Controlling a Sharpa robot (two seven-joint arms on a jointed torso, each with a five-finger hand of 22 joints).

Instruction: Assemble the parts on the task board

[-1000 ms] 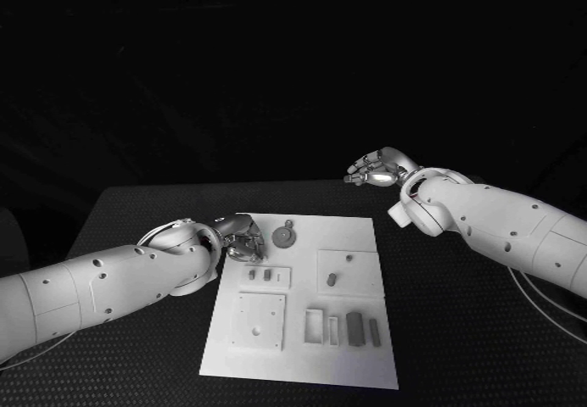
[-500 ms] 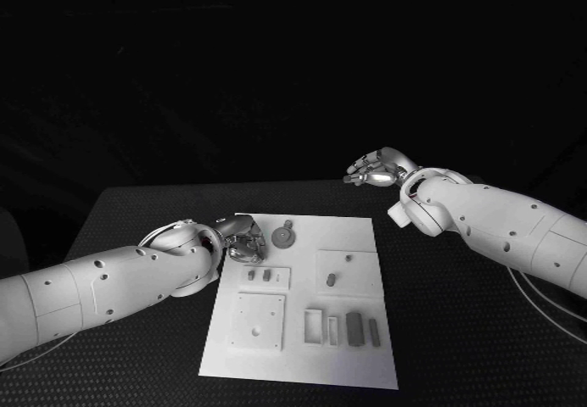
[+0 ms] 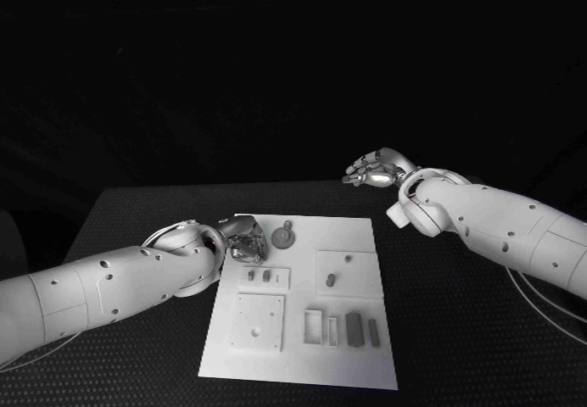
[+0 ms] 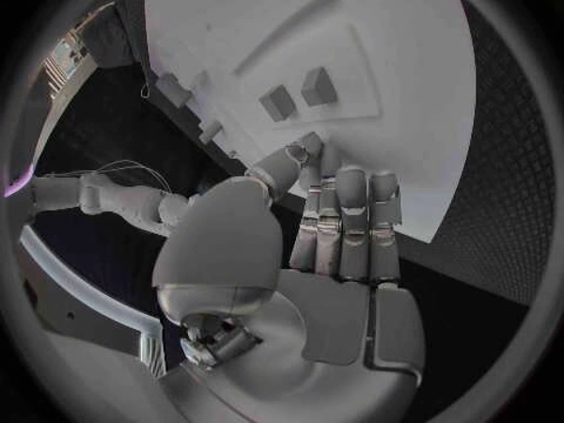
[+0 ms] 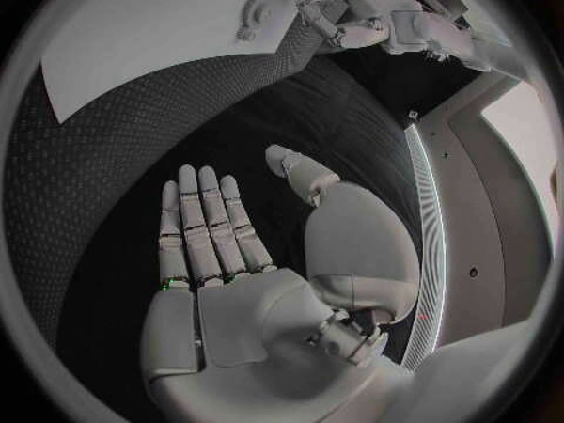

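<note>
The white task board (image 3: 367, 233) lies in the middle of the black table. On it are a round grey part with a tab (image 3: 284, 235), a small plate with two short pieces (image 3: 259, 275), a square plate with one piece (image 3: 330, 279), and several oblong pieces (image 3: 354, 327). My left hand (image 3: 243, 242) hovers at the board's far left edge, beside the round part. In the left wrist view its fingers (image 4: 347, 221) lie straight and together, the thumb meeting a fingertip just below the two short pieces (image 4: 296, 94); whether anything is pinched there is unclear. My right hand (image 3: 377, 170) hangs beyond the board's far right corner, part open, fingers (image 5: 206, 221) close together, holding nothing.
A plain square plate (image 3: 259, 320) lies at the board's near left. Black table surface (image 3: 477, 322) runs round the board on all sides. In the right wrist view the board (image 5: 141, 38) and my left hand (image 5: 341, 14) lie ahead of the right palm.
My left hand has shifted very slightly at the board's far left edge. The right hand has stayed where it was.
</note>
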